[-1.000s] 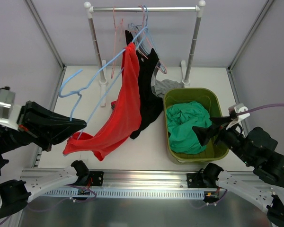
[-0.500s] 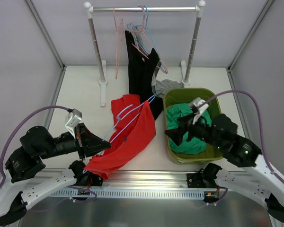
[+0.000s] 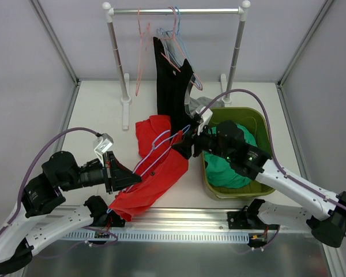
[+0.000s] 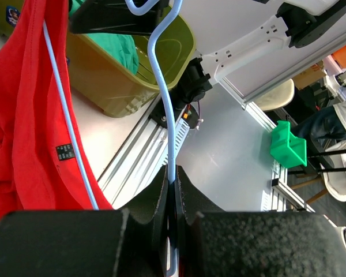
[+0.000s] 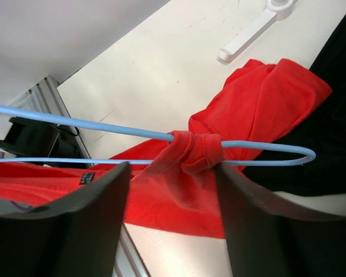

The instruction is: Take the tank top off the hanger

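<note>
The red tank top (image 3: 155, 167) hangs on a light-blue wire hanger (image 3: 161, 144) low over the table front. My left gripper (image 3: 130, 180) is shut on the hanger's wire, seen pinched between the jaws in the left wrist view (image 4: 173, 184), with the hanger (image 4: 164, 86) running up and the tank top (image 4: 23, 115) to its left. My right gripper (image 3: 181, 147) is open at the hanger's far end. In the right wrist view its jaws (image 5: 172, 167) straddle the bunched red strap (image 5: 199, 150) wrapped round the hanger wire (image 5: 104, 122).
An olive bin (image 3: 259, 124) holding green cloth (image 3: 228, 167) stands at the right, also in the left wrist view (image 4: 121, 81). A clothes rack (image 3: 176, 10) at the back carries a black garment (image 3: 170, 86) and several hangers. Grey cloth (image 3: 205, 104) lies behind the bin.
The left arm has brought the hanger and red tank top down from the rack to the table front. The right arm has swung left from the bin to the strap.
</note>
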